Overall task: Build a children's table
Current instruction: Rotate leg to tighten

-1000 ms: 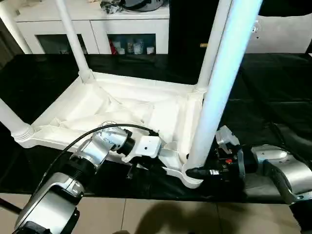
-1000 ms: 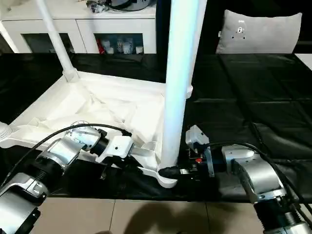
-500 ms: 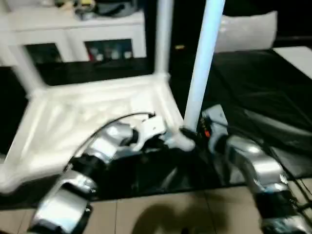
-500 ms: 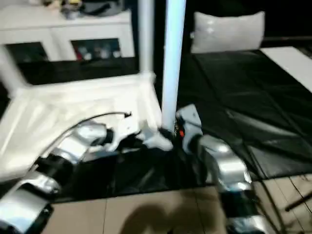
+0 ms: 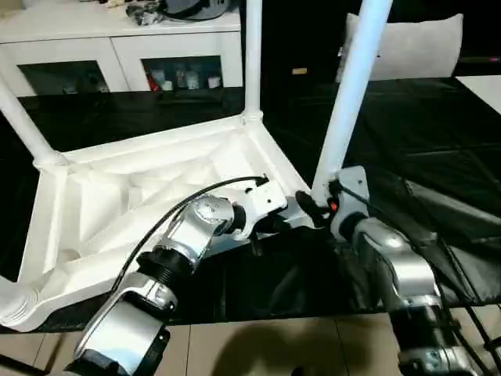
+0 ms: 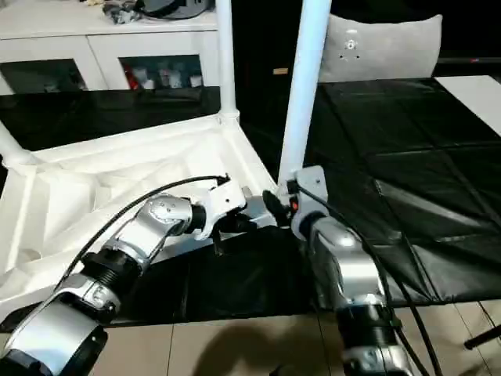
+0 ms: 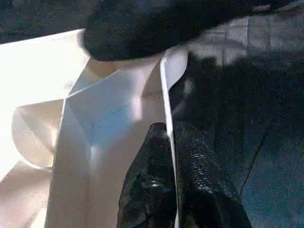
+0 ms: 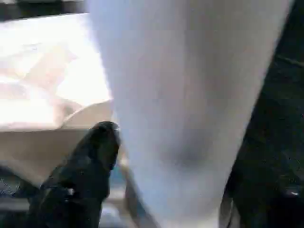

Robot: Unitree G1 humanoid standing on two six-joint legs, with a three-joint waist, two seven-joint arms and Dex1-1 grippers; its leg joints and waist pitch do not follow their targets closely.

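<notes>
Both silver forearms reach forward, the left gripper (image 7: 168, 156) pinched closed and the right gripper (image 8: 166, 180) clamped, nearly meeting.

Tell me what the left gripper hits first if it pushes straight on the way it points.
Probably the table's corner: the left gripper already pinches the tabletop's rim, and beyond lies the corner socket beside the right gripper.

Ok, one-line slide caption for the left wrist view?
Left tool pinching the thin rim of the upturned white table top over black matting.

No writing, label, brand, number or sign can be read on anything here.
</notes>
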